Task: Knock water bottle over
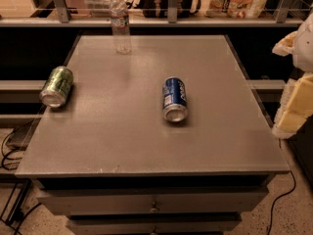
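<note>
The water bottle (120,22) is clear plastic with a white cap and a blue-and-white label. It stands upright at the far left of the grey table top (146,136). My gripper (295,99) shows as white and yellow parts at the right edge of the view. It is beyond the table's right side, far from the bottle and holding nothing that I can see.
A blue soda can (174,99) lies on its side near the table's middle. A green soda can (57,86) lies on its side at the left edge. A shelf with bags (239,1) runs behind the table. Cables (10,151) lie on the floor at left.
</note>
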Action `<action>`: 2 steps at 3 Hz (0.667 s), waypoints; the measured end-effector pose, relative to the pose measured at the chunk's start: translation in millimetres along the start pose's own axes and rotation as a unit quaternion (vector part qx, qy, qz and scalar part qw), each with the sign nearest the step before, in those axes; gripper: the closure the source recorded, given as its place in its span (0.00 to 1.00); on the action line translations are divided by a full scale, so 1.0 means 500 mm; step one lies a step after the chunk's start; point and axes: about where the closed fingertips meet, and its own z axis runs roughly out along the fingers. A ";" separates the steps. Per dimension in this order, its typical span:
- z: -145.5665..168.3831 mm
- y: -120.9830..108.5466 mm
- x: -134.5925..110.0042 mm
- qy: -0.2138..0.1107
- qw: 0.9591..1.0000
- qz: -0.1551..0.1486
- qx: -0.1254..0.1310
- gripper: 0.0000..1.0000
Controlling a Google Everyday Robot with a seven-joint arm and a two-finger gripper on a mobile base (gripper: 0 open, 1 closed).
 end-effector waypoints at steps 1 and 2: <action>0.000 0.000 0.000 0.000 1.000 0.000 0.000 0.00; 0.004 -0.006 -0.004 -0.023 1.000 0.007 -0.004 0.00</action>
